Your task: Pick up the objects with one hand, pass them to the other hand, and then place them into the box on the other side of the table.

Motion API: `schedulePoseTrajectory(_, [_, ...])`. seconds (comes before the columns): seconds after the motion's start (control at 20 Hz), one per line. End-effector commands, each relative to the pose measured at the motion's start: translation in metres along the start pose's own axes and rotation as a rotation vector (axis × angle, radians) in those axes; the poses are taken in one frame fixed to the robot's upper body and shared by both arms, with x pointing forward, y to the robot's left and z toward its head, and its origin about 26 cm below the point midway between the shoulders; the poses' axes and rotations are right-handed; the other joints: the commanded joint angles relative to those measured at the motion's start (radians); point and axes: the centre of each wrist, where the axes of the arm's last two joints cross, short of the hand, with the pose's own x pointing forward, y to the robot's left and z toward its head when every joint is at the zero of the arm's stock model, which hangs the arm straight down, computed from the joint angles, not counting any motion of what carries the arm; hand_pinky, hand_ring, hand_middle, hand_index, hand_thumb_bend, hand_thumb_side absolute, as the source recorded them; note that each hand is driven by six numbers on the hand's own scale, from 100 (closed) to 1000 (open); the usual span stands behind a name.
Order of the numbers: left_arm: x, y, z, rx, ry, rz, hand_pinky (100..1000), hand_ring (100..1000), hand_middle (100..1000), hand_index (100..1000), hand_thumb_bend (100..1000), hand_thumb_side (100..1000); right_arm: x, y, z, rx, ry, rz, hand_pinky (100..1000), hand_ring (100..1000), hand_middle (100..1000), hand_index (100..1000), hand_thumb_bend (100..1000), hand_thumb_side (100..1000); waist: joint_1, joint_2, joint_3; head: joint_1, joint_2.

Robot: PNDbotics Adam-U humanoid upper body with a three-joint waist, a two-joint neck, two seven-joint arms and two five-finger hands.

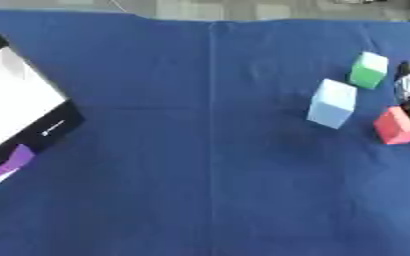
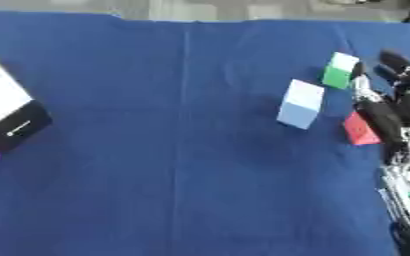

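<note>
Three blocks lie on the right part of the blue cloth: a green block (image 1: 369,70) farthest back, a light blue block (image 1: 333,103) nearer the middle, and a red block (image 1: 395,126) close to the right edge. My right hand (image 2: 399,107) comes in from the right edge, its fingers (image 2: 379,119) spread and fairly straight. One dark finger lies along the red block's right side, and others point toward the green block. Nothing is lifted. My left hand shows in neither view.
A box (image 1: 61,122) with a black rim and a white inside sits askew at the left edge, with a purple patch (image 1: 14,159) at its near corner. A seam (image 1: 213,125) runs down the blue cloth's middle.
</note>
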Motion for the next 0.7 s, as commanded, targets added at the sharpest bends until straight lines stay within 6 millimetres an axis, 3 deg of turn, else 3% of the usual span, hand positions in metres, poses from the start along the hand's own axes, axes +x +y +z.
schedulePoseTrajectory(0.05, [0.011,0.005,-0.005,0.005,-0.035,-0.013,920,725,720,791,200,764,0.01,-0.006,-0.005,0.038,-0.048,0.028,669,909,852,826,254,290,-0.001,-0.023,-0.001,-0.018,-0.009])
schedulePoseTrajectory(0.4, [0.009,0.009,-0.004,0.01,-0.028,-0.031,920,725,720,791,198,766,0.012,-0.02,-0.007,0.122,-0.071,0.089,682,924,882,834,268,300,-0.007,-0.023,-0.015,-0.017,0.011])
schedulePoseTrajectory(0.7, [0.009,0.013,-0.002,0.012,-0.025,-0.048,920,725,720,791,197,767,0.014,-0.035,-0.006,0.261,-0.055,0.247,711,938,894,847,322,327,-0.013,-0.025,-0.028,-0.019,0.025])
